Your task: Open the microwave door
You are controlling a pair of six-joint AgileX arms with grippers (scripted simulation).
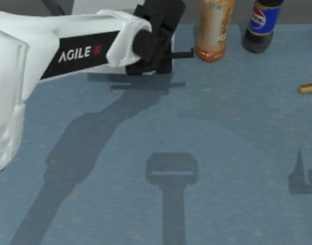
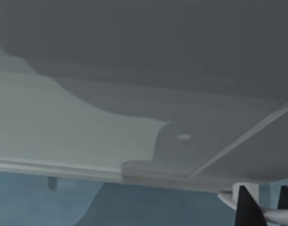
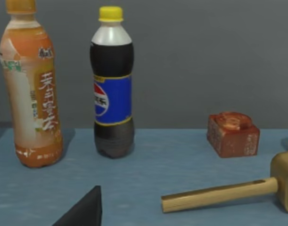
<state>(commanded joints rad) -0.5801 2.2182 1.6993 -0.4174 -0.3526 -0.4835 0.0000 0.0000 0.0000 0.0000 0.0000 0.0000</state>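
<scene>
1. top view shows our left arm reaching to the far side of the worktop (image 1: 217, 153), left gripper (image 1: 163, 48) beside the orange bottle (image 1: 213, 30).
2. the microwave (image 1: 102, 5) sits at the far edge, mostly hidden under that arm; the microwave door (image 2: 87, 132) fills the left wrist view, seemingly swung partly out.
3. risk, as we judge it: the fingers (image 2: 247, 209) slip off the white handle (image 2: 238, 190), or the arm's sweep knocks the orange bottle over.
4. how wide the left fingers stand, we cannot tell; they sit just beside the handle.
5. our right gripper is partly in the right wrist view, well short of the cola bottle (image 3: 111, 89).
</scene>
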